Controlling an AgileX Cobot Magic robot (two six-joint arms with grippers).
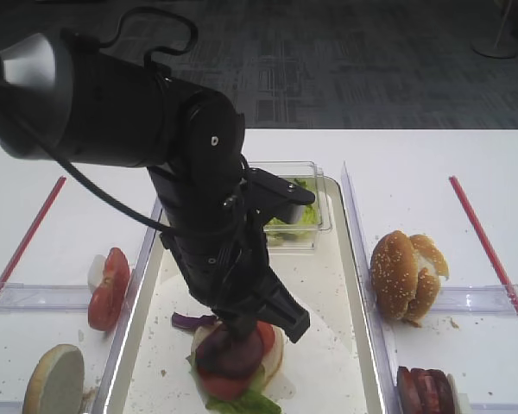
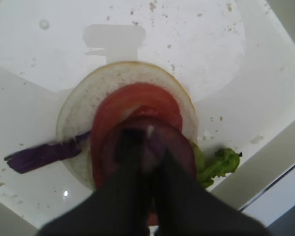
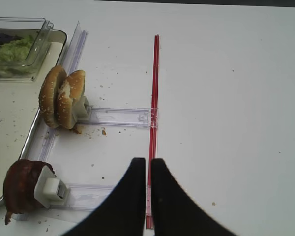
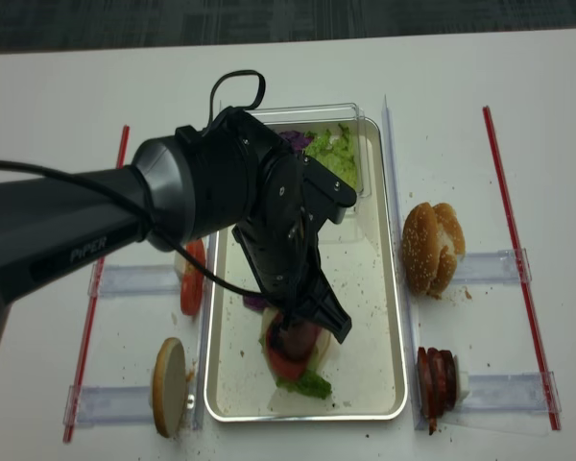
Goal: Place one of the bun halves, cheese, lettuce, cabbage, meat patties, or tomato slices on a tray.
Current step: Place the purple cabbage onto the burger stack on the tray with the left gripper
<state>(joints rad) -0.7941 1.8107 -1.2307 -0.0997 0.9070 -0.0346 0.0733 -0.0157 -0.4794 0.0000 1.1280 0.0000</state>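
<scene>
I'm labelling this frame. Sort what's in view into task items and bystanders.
Task items:
- tray
- meat patty under the left pincer
- tomato slice on a bun half
- lettuce
- cabbage strip
- bun halves in a holder
- spare patties

Bystanders:
- clear tub
- red strips
- right pincer, idle

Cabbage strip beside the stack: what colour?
Dark purple cabbage strip, clearest in the left wrist view.

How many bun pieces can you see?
4: two bun halves standing together right of the tray, one bun half standing left of it, and one bun base under the stack. More may be hidden.
</scene>
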